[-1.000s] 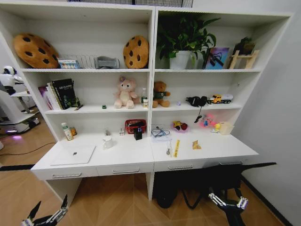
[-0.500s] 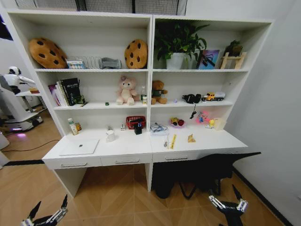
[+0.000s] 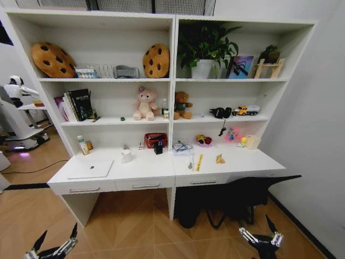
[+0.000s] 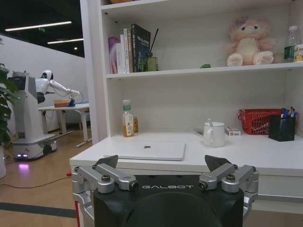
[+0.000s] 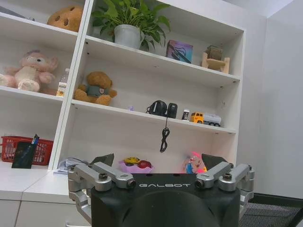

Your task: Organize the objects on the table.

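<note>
Head view shows the left gripper [image 3: 53,245] low at the left corner over the wood floor, fingers spread wide and holding nothing. On the table [image 3: 145,171], from left to right, lie the silver laptop [image 3: 90,169], closed and flat near the front edge, then the white mug [image 3: 126,156] further back, then the black pen cup [image 3: 158,148] just in front of the red mesh basket [image 3: 155,140]. A tiny green toy car [image 3: 122,118] sits on the shelf above, beside the pink plush bear [image 3: 145,104]. The right gripper [image 3: 261,238] hangs low at the right, near a black chair [image 3: 242,194], its fingers likewise wide apart and empty.
</note>
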Controlling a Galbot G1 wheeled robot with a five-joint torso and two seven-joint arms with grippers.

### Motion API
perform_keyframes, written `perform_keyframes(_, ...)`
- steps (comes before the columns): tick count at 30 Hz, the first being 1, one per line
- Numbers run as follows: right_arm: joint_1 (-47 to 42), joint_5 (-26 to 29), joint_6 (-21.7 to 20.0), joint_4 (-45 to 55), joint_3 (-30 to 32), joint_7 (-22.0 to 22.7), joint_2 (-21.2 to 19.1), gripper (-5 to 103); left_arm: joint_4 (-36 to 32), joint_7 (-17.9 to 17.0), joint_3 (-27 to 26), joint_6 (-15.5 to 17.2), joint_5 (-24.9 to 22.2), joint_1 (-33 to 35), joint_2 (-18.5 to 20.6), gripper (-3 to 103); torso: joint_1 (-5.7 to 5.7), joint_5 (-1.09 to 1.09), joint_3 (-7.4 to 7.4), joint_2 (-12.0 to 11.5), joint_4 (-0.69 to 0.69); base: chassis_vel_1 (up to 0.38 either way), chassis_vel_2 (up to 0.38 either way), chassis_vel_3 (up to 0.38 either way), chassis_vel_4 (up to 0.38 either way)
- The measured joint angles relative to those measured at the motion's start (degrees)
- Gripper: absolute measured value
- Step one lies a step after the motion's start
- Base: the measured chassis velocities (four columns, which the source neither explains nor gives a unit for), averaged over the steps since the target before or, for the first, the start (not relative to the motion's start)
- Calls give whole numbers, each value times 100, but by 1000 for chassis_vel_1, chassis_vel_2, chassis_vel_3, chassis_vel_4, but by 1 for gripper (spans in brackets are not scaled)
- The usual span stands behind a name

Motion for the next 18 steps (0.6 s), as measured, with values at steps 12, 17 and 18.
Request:
perform_keyframes(12, 23, -2, -10, 0, -32, 14, 12, 100, 0, 0, 0, 0, 0, 0, 0, 100, 0, -1, -1, 1, -1, 108, 123, -109, -123)
perform_keyframes(17, 30, -17, -7, -23, -49, 18, 27, 100, 0, 0, 0, -1, 0, 0, 0, 100, 0, 0, -1, 1, -1, 116, 127, -125, -123)
perform_keyframes(18, 28, -17, -7, -23, -53, 18, 26, 100, 0, 0, 0, 0, 0, 0, 0, 100, 0, -1, -1, 1, -1, 98, 109, -134, -125)
